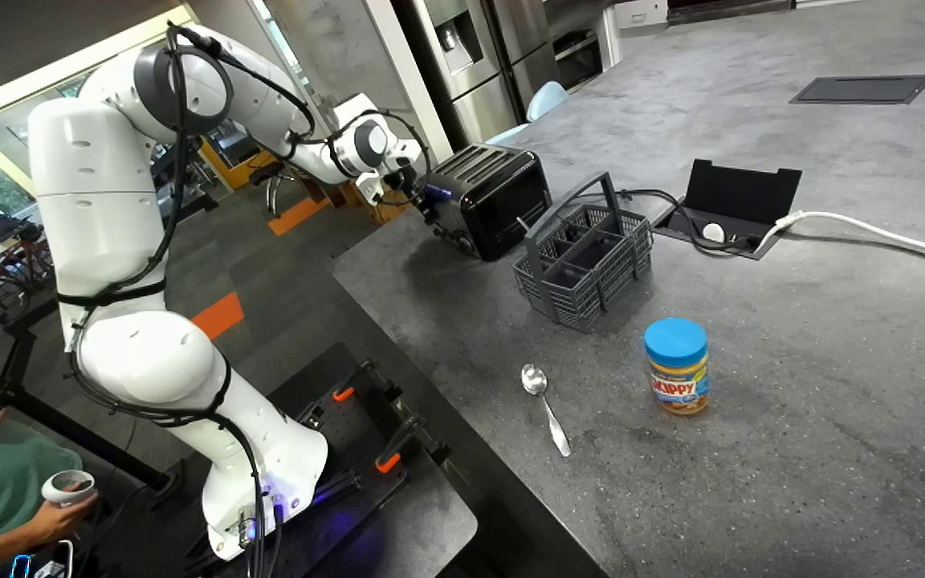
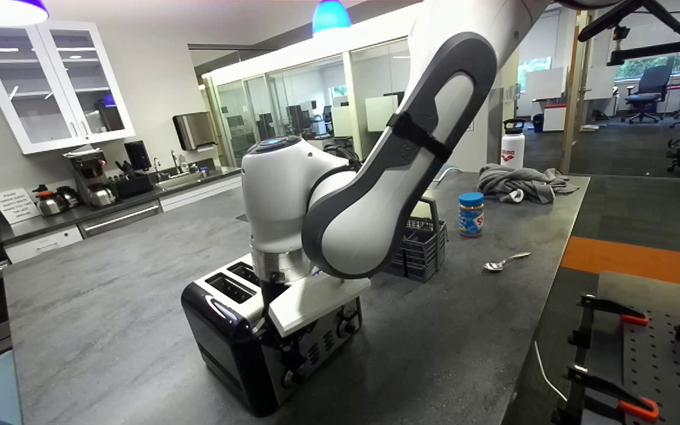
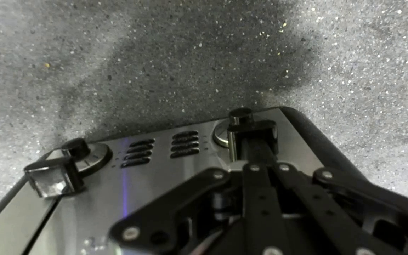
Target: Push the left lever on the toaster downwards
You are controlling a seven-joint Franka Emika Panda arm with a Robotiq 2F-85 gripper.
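The black toaster [image 1: 507,205] stands on the grey counter, its slotted silvery top also visible in an exterior view [image 2: 228,295]. In the wrist view its steel front panel [image 3: 161,173] shows two levers and two knobs. My gripper [image 3: 259,147] is shut, its fingertips together over the left lever [image 3: 255,125], which sits close to its knob. Nothing is visible between the fingers; the fingertips hide part of the lever, and I cannot tell exact contact. The right lever [image 3: 53,177] is apart from me. In both exterior views my gripper [image 1: 428,210] [image 2: 290,351] is at the toaster's front.
A wire-mesh caddy [image 1: 583,269] stands beside the toaster. An open flat black outlet box [image 1: 739,197] with a white cable lies beyond it. A peanut butter jar [image 1: 677,365], a spoon [image 1: 549,413] and a grey cloth [image 2: 523,183] lie further along. The counter edge runs near the toaster.
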